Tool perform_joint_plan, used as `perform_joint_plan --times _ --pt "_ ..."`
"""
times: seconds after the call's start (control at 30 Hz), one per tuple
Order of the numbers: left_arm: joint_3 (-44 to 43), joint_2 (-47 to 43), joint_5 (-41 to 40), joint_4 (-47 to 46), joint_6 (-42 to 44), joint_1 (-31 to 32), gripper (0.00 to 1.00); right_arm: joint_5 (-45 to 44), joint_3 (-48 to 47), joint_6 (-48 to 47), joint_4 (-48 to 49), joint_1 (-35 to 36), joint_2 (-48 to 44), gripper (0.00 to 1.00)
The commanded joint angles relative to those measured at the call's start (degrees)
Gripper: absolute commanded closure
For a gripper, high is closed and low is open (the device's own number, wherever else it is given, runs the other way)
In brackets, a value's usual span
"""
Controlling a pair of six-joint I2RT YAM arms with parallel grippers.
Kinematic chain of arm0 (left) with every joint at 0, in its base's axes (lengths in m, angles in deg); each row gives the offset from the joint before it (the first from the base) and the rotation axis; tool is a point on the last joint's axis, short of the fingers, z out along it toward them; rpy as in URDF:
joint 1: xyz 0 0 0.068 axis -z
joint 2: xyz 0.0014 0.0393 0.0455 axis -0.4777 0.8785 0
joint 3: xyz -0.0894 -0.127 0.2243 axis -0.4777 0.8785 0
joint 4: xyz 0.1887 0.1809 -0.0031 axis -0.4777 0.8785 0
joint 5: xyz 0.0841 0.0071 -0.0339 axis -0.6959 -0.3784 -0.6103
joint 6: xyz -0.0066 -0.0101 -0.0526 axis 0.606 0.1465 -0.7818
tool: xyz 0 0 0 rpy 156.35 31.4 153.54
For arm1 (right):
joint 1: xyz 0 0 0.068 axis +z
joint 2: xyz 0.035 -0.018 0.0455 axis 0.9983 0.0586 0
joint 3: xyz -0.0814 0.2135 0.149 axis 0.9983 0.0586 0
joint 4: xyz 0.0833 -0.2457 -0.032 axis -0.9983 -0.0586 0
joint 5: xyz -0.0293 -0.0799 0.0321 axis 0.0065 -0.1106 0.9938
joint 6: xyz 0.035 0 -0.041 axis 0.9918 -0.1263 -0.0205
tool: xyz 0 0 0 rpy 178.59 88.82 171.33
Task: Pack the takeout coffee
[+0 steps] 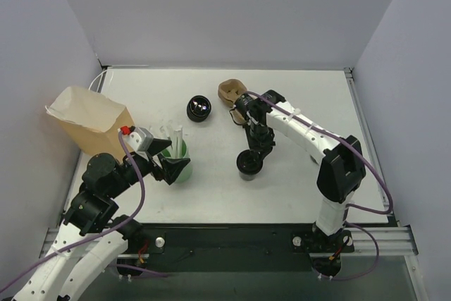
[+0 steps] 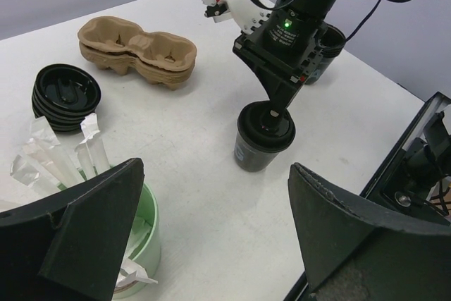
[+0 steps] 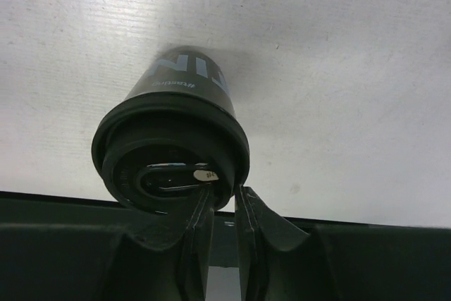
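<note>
Takeout coffee (image 2: pixel 264 139) stood upright with its black lid on, a little right of the surface's (image 1: pixel 296 103) middle and toward the near edge. Right gripper (image 3: pixel 222 199) came down on it from above, jaws almost together with a slim gap, one finger over the lid by the sip tab and the other outside the rim; could not tell whether they pinched the rim or merely sat against it. Left gripper (image 2: pixel 215 174) spread wide and held nothing, parked high, left of the surface's middle. Green cup (image 2: pixel 149 234) stood just beside its left finger, holding a bunch of paper-wrapped white straws (image 2: pixel 60 160) that stuck up past the rim. Brown paper bag (image 1: pixel 88 121) stood at the left edge; its inside was not visible. Stacked pulp carriers (image 2: pixel 137 51) lay near the far edge, about mid-width. Stack of black plastic lids sat just left of them.
</note>
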Motion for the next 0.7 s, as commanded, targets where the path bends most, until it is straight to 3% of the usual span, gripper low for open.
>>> perform_joint_plan --times 0.0,0.27,0.4,0.47,0.57,0.67 --pt "-1.19 0.48 -3.56 -0.56 2.21 0.87 0.07 1.62 0.23 0.66 -3.16 -0.77 -4.60 0.78" --pt "-10.50 10.93 -3.74 6.47 2.30 2.45 0.14 3.90 3.74 -0.31 0.69 -3.14 -10.92 0.71" --pt "-14.72 17.61 -9.53 8.32 1.25 8.24 0.17 12.91 12.26 -2.32 9.82 -6.82 -15.67 0.71" --pt "-17.18 21.91 -14.87 8.49 1.25 11.75 0.17 16.81 18.24 -3.99 17.29 -8.32 -18.48 0.60" --pt "-19.65 28.15 -20.42 7.71 -0.15 18.00 0.17 21.56 23.34 -5.49 23.28 -11.23 -20.60 0.56" --pt "-19.22 33.26 -20.01 5.08 -2.43 19.15 0.18 25.60 27.20 -5.93 27.85 -13.60 -22.44 0.48"
